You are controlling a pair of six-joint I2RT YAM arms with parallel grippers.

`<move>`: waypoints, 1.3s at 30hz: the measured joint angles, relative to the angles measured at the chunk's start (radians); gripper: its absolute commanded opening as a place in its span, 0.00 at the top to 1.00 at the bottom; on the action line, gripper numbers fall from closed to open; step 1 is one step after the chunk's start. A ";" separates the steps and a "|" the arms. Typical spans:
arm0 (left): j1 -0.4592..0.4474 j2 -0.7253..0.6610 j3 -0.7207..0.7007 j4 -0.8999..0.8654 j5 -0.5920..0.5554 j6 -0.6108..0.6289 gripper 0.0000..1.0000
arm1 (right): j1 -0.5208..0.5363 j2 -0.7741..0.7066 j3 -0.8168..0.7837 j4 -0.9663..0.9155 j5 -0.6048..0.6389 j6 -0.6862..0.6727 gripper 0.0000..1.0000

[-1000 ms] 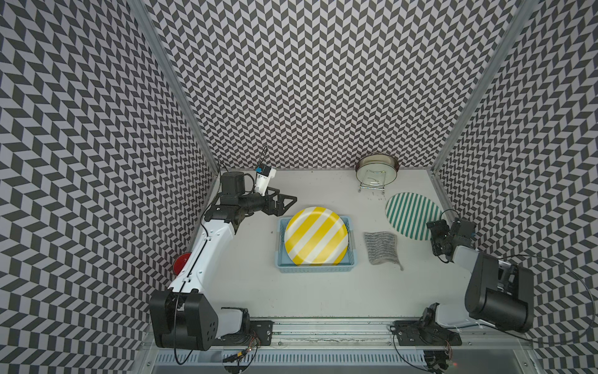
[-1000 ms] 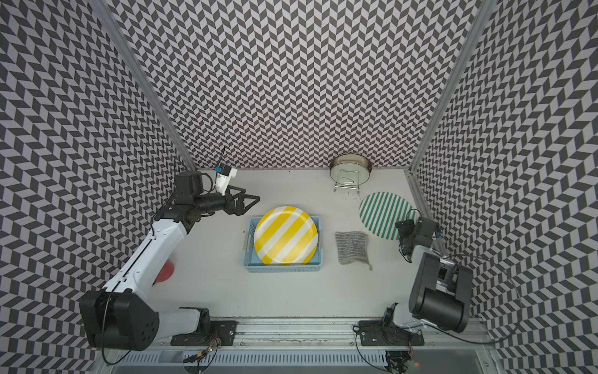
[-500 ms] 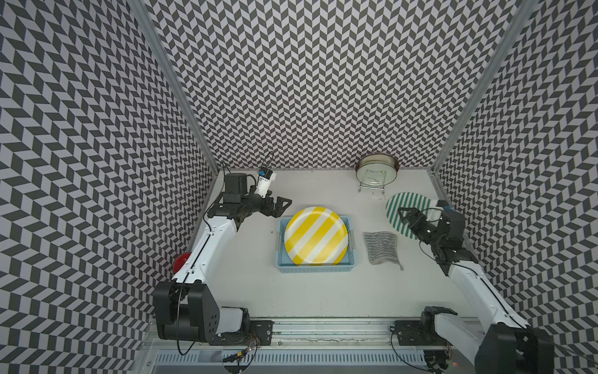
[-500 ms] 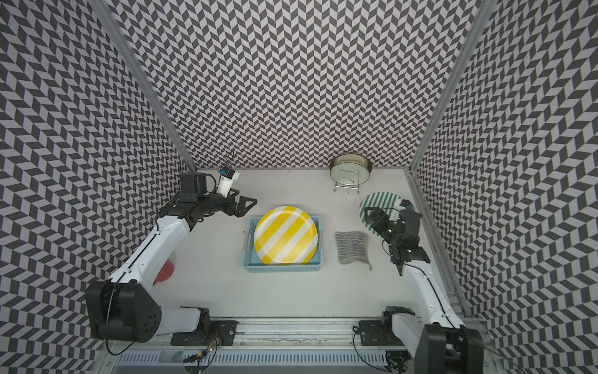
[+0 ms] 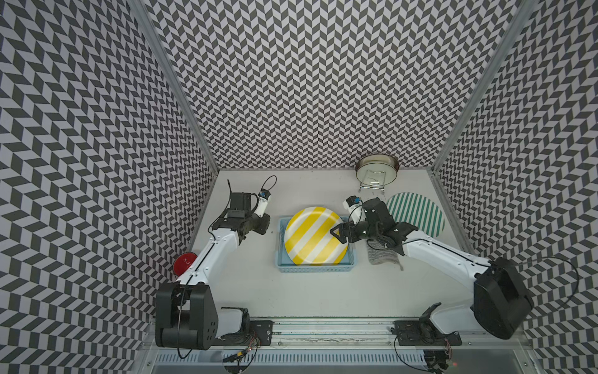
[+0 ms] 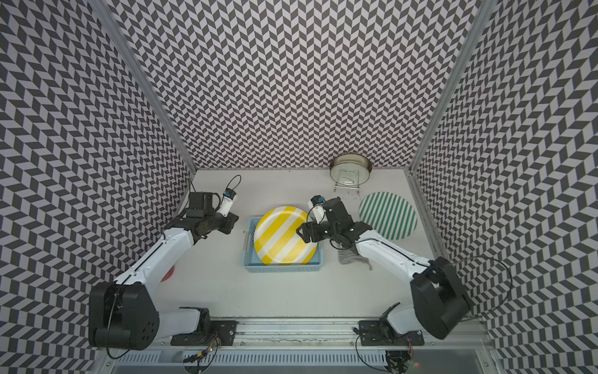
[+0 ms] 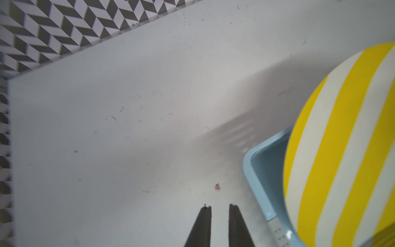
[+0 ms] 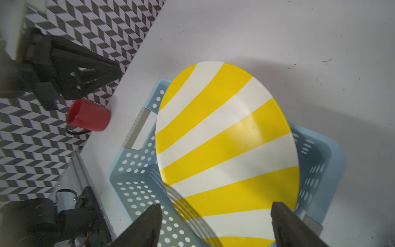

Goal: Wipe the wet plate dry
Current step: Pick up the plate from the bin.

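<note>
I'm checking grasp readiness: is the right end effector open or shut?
Open. In the right wrist view the right end effector holds its fingers wide apart, flanking the edge of the yellow striped plate.

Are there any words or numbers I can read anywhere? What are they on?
No words or numbers can be read.
Red cup: a small white mark shows in a top view, too small to read.
Yellow striped plate and blue basket: no writing shows.

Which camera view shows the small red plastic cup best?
The right wrist view: the small red plastic cup shows whole and close up. In both top views the left arm hides part of it; the left wrist view misses it.
</note>
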 measured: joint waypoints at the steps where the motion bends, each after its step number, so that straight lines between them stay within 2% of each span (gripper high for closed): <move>1: 0.000 -0.001 -0.010 0.001 -0.019 0.003 0.95 | 0.010 0.018 0.015 -0.009 0.016 -0.008 0.17; 3: 0.000 0.001 -0.033 0.003 -0.042 0.006 0.98 | 0.029 0.059 0.057 -0.038 0.059 -0.022 0.18; 7: -0.002 0.039 -0.051 0.002 -0.045 0.003 0.98 | 0.036 0.124 0.130 -0.076 0.134 -0.032 0.18; 13: -0.029 0.083 -0.066 0.002 -0.023 -0.002 0.98 | 0.034 0.156 0.148 -0.120 0.233 -0.047 0.17; 22: -0.044 0.123 -0.066 -0.002 0.034 -0.002 0.98 | 0.034 0.236 0.185 -0.143 0.260 -0.061 0.16; 25: -0.047 0.131 -0.066 -0.002 0.048 -0.002 0.98 | 0.034 0.256 0.196 -0.137 0.246 -0.064 0.17; 30: -0.054 0.166 -0.066 -0.002 0.074 -0.002 0.98 | 0.033 0.273 0.201 -0.128 0.169 -0.071 0.24; 39: -0.060 0.194 -0.064 -0.002 0.073 -0.024 0.99 | -0.029 0.208 0.099 -0.033 -0.059 -0.072 0.41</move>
